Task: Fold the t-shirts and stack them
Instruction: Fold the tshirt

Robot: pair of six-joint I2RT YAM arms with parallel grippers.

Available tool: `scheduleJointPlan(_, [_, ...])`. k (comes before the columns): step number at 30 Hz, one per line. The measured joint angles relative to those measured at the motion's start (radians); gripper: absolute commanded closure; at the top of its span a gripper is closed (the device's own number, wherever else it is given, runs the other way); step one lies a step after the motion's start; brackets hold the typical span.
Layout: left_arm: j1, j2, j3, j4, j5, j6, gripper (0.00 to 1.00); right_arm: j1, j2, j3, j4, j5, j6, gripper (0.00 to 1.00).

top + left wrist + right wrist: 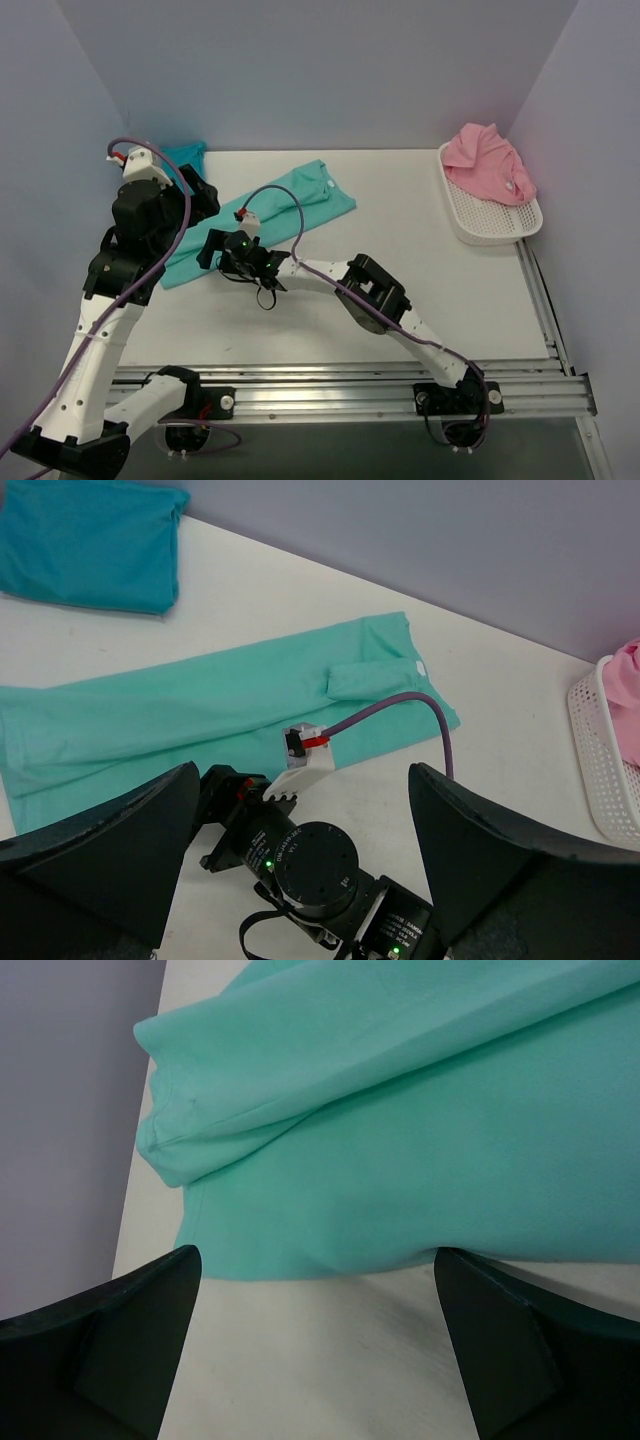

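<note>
Sea-green t-shirt (pixel 310 195) is lying as a long folded strip on the left half of the table (pixel 420 260). Turquoise-blue t-shirt (pixel 90 540) is lying folded at the far-left corner. Pink t-shirt (pixel 487 165) is sitting crumpled in the white basket (pixel 490 228), far right. Right gripper (pixel 315 1255) is hovering over the strip's near-left end, jaws wide apart, empty. Left gripper (pixel 302 770) is hanging higher, jaws spread, holding nothing.

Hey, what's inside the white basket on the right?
A crumpled pink t-shirt fills the far half of the white basket; bare mesh shows nearer. Anything beneath the shirt is covered.
</note>
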Motion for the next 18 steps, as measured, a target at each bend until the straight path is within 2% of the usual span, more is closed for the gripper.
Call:
scheduleJointPlan(3, [-0.008,-0.002,0.0,-0.005,-0.006,0.0,0.06,0.0,0.032,0.041,0.012,0.0,0.007,0.02])
scheduleJointPlan(5, [-0.01,-0.003,0.0,-0.007,-0.008,0.0,0.06,-0.001,0.046,0.056,0.024,-0.001,0.01,0.07])
scheduleJointPlan(8, [-0.014,-0.006,0.0,-0.008,-0.013,0.0,0.06,-0.005,0.048,0.058,0.024,-0.003,0.016,0.24])
scheduleJointPlan(9, [-0.014,-0.007,0.0,-0.008,-0.014,0.0,0.06,-0.006,0.048,0.058,0.021,-0.003,0.016,0.41])
scheduleJointPlan(11, [-0.014,-0.008,0.0,-0.008,-0.019,0.0,0.06,-0.008,0.052,0.058,0.015,-0.004,0.015,0.53])
scheduleJointPlan(12, [-0.014,-0.008,0.0,-0.008,-0.021,0.0,0.06,-0.01,0.056,0.057,0.008,-0.005,0.016,0.64])
scheduleJointPlan(14, [-0.014,-0.008,0.0,-0.008,-0.021,0.0,0.06,-0.013,0.062,0.047,0.007,-0.007,0.02,0.73])
scheduleJointPlan(15, [-0.014,-0.008,0.0,-0.008,-0.022,0.0,0.06,-0.013,0.062,0.041,0.011,-0.007,0.021,0.84])
scheduleJointPlan(17, [-0.014,-0.01,0.0,-0.009,-0.022,0.0,0.06,-0.014,0.062,0.031,0.011,-0.008,0.023,0.9])
scheduleJointPlan(18, [-0.014,-0.011,0.0,-0.009,-0.022,0.0,0.06,-0.014,0.062,0.023,0.016,-0.008,0.03,0.97])
